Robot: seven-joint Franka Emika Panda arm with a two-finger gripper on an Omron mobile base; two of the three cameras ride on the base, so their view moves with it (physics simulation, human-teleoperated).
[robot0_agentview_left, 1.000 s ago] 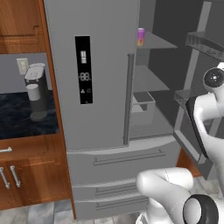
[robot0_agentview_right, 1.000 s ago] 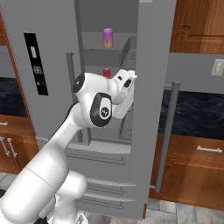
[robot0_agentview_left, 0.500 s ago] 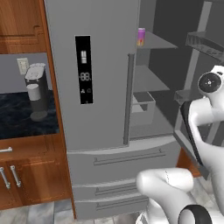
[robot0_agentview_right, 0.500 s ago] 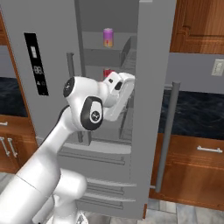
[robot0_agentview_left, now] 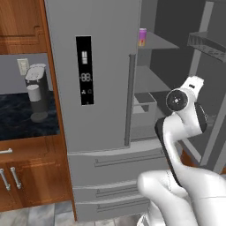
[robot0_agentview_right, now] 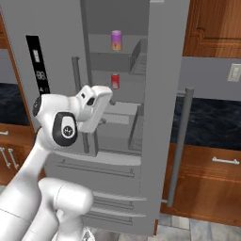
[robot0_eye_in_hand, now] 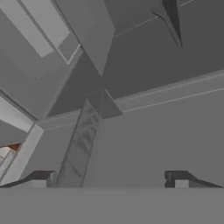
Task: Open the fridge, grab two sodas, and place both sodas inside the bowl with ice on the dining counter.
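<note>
1. My pincer [robot0_eye_in_hand: 109,177] stands wide open and holds nothing; in the hand view its two dark tips sit well apart with only grey fridge surfaces between them.
2. In the right base view my hand [robot0_agentview_right: 96,106] is in front of the fridge's [robot0_agentview_right: 164,70] open right half, at about the height of the middle shelf, just below and left of the red can.
3. The fridge's right door [robot0_agentview_right: 167,108] is swung open toward me; its bar handle [robot0_agentview_right: 179,146] hangs on the outer side, near the wood cabinets [robot0_agentview_right: 207,164].
4. The red can [robot0_agentview_right: 115,81] stands upright on the middle shelf, toward the back of the fridge, close above my hand.
5. The purple can [robot0_agentview_right: 116,40] stands upright on the shelf above it, near the fridge's top.
6. Both cans look small, stiff and smooth. I judge them light but slippery, and apt to tip if nudged on the shelf.
7. I would take the red one first, across the middle of its body, tips on opposite sides, squeezing no harder than needed.
8. The fridge's left door [robot0_agentview_left: 88,79], with its black panel [robot0_agentview_left: 84,70], is shut; a coffee maker [robot0_agentview_left: 36,90] sits on the counter to the fridge's left.
</note>
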